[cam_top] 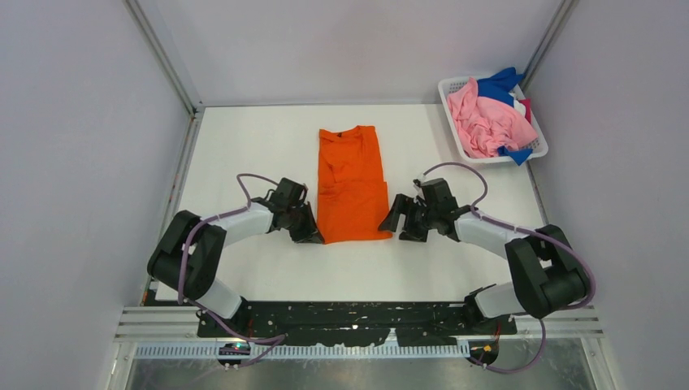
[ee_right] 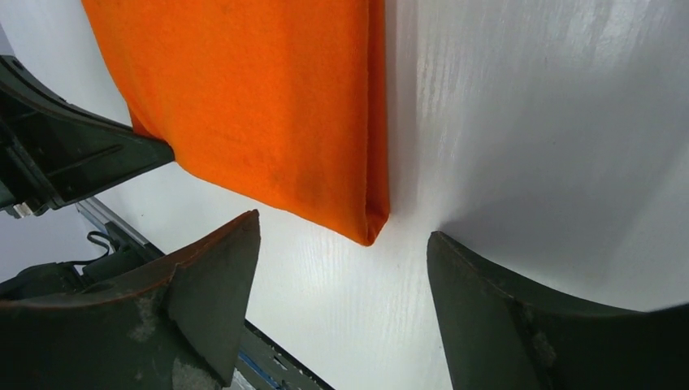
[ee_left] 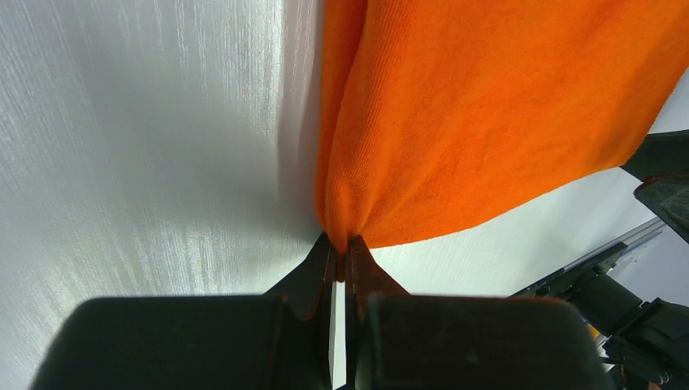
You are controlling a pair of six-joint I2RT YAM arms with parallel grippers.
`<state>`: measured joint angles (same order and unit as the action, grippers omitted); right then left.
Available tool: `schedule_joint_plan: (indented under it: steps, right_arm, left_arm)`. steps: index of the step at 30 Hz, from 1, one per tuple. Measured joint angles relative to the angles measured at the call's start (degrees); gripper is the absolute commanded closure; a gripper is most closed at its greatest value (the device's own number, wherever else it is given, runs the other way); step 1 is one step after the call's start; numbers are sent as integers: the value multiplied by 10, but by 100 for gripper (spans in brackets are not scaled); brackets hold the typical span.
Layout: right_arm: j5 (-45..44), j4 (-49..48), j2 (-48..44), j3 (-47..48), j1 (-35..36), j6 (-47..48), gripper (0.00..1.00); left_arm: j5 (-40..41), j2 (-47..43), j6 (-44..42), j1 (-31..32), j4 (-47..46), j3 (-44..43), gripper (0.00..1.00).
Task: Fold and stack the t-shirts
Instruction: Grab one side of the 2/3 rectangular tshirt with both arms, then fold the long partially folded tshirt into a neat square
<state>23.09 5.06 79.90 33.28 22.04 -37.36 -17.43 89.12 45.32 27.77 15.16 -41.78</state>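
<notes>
**Orange shirt pinched at one near corner, the other corner at an open tool's mouth**

The orange t-shirt (cam_top: 351, 183) lies in the middle of the white worktop (cam_top: 244, 146), folded lengthwise into a narrow strip, collar at the far end and hem turned up to mid-shirt. The left tool (ee_left: 341, 252) sits at the near-left corner of the folded edge. Its fingers are pressed together on a pinch of the orange cloth, and the fabric puckers upward from that grip. The rest of the shirt rests flat.

The right tool (ee_right: 343, 229) is low over the worktop at the opposite near corner — spread wide, with nothing between its pads. The folded corner of the shirt points into the mouth of that gap, clear of both fingers (ee_right: 215, 268) and not touched by either.

Well apart, in the far right corner, a white mesh basket (cam_top: 452, 114) holds a crumpled pink t-shirt (cam_top: 487, 122) and a blue t-shirt (cam_top: 497, 84) — heaped loosely, unfolded.
</notes>
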Motion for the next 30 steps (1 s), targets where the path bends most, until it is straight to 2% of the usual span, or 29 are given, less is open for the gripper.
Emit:
schedule_joint_plan:
  steps: [5,7,8,9,10,12,17,22,26,30]
  right_arm:
    - [3,-19,22,2,12,-11,40]
    - [2,-27,32,3,17,-16,52]
    - [2,-29,36,4,18,-17,65]
    - [-3,-30,43,5,21,-20,71]
    - [-5,-32,47,5,22,-20,81]
    - [-12,-28,54,5,25,-21,92]
    - [-22,-22,57,5,33,-22,95]
    - [-23,8,24,-15,52,-15,95]
    - [-9,77,-62,-55,68,0,95]
    - [11,170,-189,-70,84,14,95]
  left_arm:
    - [-1,0,4,0,-1,0,100]
    - [-2,0,5,0,-3,2,100]
    - [-2,0,6,0,-5,3,100]
    - [-2,0,7,0,-7,3,100]
    - [-2,0,7,0,-8,4,100]
    - [-3,0,8,0,-11,5,100]
    - [-8,-8,10,1,-28,20,100]
    - [-5,-66,12,19,-32,73,100]
    - [10,-169,18,62,8,139,100]
    - [12,-287,30,110,71,162,100]
